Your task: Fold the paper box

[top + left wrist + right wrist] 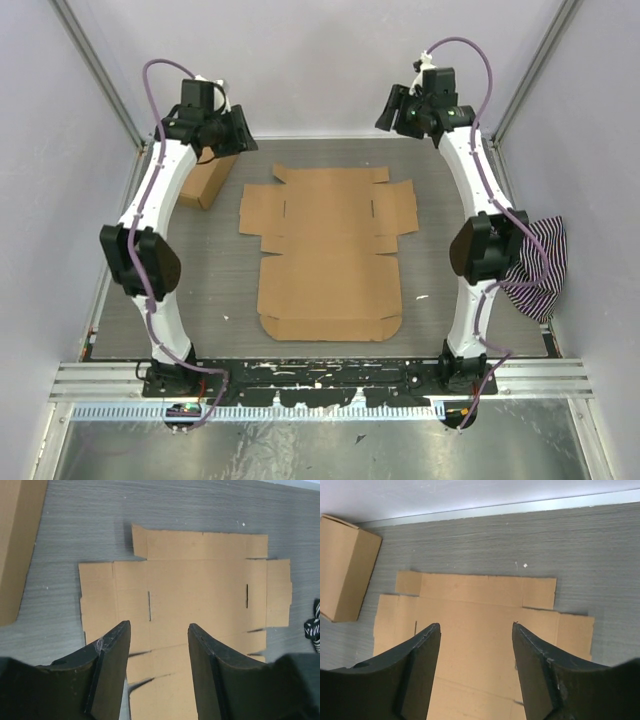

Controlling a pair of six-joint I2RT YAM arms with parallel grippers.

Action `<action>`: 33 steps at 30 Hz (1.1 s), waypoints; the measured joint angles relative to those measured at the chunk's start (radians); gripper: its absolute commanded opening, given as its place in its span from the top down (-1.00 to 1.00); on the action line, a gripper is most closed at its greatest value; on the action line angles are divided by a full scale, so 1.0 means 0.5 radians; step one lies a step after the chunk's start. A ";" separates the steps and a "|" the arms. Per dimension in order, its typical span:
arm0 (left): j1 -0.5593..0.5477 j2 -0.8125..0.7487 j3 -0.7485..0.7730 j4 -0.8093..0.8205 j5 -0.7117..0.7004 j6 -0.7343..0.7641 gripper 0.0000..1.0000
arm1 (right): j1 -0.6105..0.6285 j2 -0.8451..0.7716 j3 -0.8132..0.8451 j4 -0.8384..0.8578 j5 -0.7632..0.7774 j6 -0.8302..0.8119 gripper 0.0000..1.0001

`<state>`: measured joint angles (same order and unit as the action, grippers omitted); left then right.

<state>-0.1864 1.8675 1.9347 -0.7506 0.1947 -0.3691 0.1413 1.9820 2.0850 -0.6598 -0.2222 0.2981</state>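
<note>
The paper box (328,250) lies flat and unfolded in the middle of the table, a brown cross-shaped sheet with flaps and slots. My left gripper (228,135) hangs high over the far left, open and empty. In the left wrist view the sheet (195,590) lies well below the open left gripper (159,625). My right gripper (400,112) hangs high over the far right, also open with nothing in it. Seen from the right wrist, the sheet (475,600) lies beneath the right gripper (476,625). Neither gripper touches the cardboard.
A smaller ready-made brown box (208,180) lies at the far left beside the sheet, also seen as the small box (15,545) and the small box (345,575). A striped cloth (535,265) hangs at the table's right edge. Walls close the table on three sides.
</note>
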 measured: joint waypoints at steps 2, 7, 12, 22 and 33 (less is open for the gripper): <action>-0.001 0.159 0.168 -0.041 -0.008 0.000 -0.14 | 0.000 0.160 0.135 -0.011 0.001 -0.001 -0.29; -0.001 0.565 0.549 -0.135 -0.021 -0.012 -0.14 | 0.000 0.439 0.204 -0.022 0.011 0.001 -0.27; -0.001 0.983 0.875 -0.230 -0.019 -0.036 -0.13 | 0.000 0.721 0.249 -0.027 0.044 0.014 -0.28; -0.002 1.305 1.010 -0.247 0.026 -0.079 -0.13 | -0.005 0.950 0.266 0.002 0.213 0.019 -0.38; -0.008 1.415 1.017 -0.125 0.104 -0.125 -0.13 | -0.027 1.034 0.274 0.082 0.248 0.011 -0.35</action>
<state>-0.1902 2.5748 2.4432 -0.8131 0.2466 -0.4316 0.1276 2.4989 2.2219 -0.6186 -0.0982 0.3038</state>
